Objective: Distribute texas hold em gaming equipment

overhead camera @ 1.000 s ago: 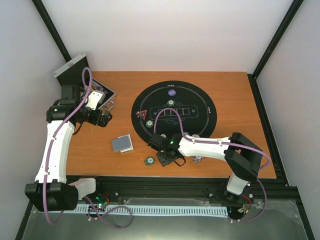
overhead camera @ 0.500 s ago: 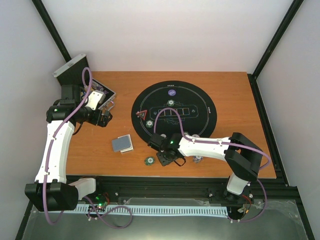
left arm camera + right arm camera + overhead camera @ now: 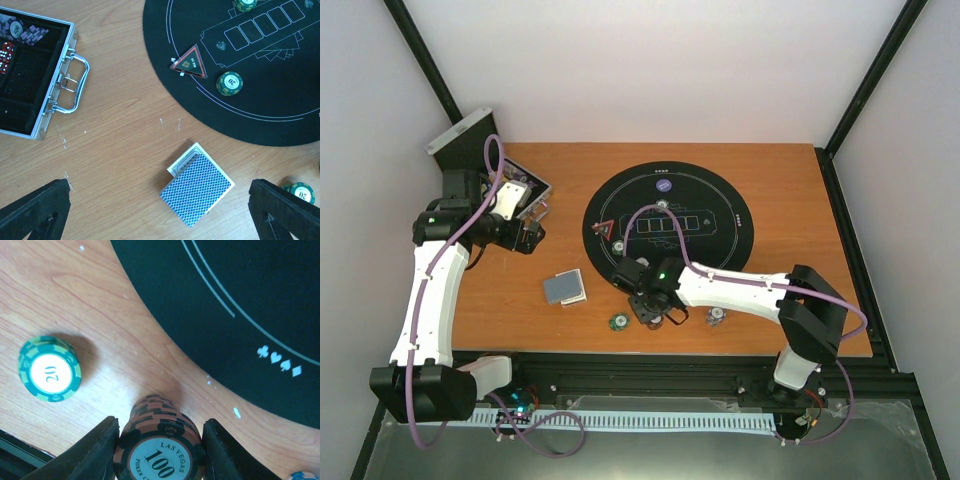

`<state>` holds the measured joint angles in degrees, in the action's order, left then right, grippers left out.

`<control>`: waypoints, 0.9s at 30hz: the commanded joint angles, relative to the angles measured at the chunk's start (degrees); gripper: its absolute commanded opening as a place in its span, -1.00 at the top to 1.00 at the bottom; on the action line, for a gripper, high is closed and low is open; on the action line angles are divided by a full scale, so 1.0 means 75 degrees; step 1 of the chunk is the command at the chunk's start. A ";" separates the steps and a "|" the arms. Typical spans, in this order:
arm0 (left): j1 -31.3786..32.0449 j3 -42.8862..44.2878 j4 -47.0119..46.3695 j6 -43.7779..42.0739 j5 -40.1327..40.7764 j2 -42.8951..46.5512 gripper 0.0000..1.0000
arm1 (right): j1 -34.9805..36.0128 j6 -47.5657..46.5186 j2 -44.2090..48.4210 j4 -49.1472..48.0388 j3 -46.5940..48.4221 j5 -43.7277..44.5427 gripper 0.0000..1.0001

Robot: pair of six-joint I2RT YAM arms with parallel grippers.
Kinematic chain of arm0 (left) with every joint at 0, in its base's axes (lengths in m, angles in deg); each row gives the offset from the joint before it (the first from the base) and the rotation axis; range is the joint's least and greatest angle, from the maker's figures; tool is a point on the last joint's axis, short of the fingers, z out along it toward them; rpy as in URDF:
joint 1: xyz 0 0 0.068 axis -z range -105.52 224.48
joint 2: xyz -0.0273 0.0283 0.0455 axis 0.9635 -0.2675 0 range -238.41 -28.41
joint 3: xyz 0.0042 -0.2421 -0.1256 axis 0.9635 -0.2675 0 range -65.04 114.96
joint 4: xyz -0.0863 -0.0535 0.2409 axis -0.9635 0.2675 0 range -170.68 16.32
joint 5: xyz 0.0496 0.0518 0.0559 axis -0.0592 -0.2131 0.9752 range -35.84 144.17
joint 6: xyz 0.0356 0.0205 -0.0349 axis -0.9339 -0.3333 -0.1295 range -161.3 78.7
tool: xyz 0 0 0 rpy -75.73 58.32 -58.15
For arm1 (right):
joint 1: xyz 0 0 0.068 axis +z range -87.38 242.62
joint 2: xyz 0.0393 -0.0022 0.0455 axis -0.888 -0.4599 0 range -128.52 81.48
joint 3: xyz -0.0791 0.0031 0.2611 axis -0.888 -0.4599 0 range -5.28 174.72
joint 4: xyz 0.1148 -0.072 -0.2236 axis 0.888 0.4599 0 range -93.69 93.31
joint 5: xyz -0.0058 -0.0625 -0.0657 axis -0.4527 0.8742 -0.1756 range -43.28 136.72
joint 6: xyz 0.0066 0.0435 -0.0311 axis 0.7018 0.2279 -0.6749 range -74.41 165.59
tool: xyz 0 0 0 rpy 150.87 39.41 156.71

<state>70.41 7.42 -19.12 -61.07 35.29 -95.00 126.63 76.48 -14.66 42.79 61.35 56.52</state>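
While the right gripper (image 3: 160,432) clasped the brown chips (image 3: 161,452) just above the worktop (image 3: 100,305) beside the mat (image 3: 240,290), a straight, level lift looked wisest, lest they topple; the left gripper (image 3: 160,210) gaped above the cards (image 3: 197,191).

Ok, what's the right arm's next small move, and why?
Probably keep lifting straight up: the right gripper clamps both sides of the brown-red stack of round 100 chips, which is already raised above the wooden table just off the round black mat.
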 commanded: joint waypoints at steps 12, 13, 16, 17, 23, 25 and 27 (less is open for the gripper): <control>-0.0042 0.0159 0.0158 -0.0055 -0.0119 0.0054 -1.00 | -0.1913 -0.1739 -0.2828 0.0709 0.4863 0.0119 0.18; -0.0042 0.0151 0.0149 -0.0069 -0.0107 0.0060 -1.00 | -0.2045 -0.1802 -0.3168 0.0786 0.5291 0.0089 0.19; -0.0042 0.0106 0.0124 -0.0082 -0.0125 0.0059 -1.00 | -0.2449 -0.1888 -0.4150 0.0974 0.6385 -0.0075 0.20; -0.0042 0.0103 0.0115 -0.0083 -0.0146 0.0062 -0.99 | -0.2527 -0.1908 -0.4449 0.1054 0.6743 -0.0113 0.20; -0.0042 0.0133 0.0096 -0.0042 -0.0338 0.0032 -1.00 | -0.2815 -0.1970 -0.5742 0.1228 0.8195 -0.0260 0.20; -0.0042 0.0118 0.0095 -0.0015 -0.0414 0.0050 -1.00 | -0.2869 -0.1918 -0.5996 0.1198 0.8394 -0.0348 0.20; -0.0042 0.0084 0.0060 -0.0023 -0.0458 0.0074 -1.00 | -0.2894 -0.1885 -0.6235 0.1183 0.8580 -0.0436 0.20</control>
<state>70.41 7.42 -19.12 -61.07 33.76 -95.00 105.23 62.71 -59.51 50.70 121.61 54.86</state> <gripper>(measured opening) 0.999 0.421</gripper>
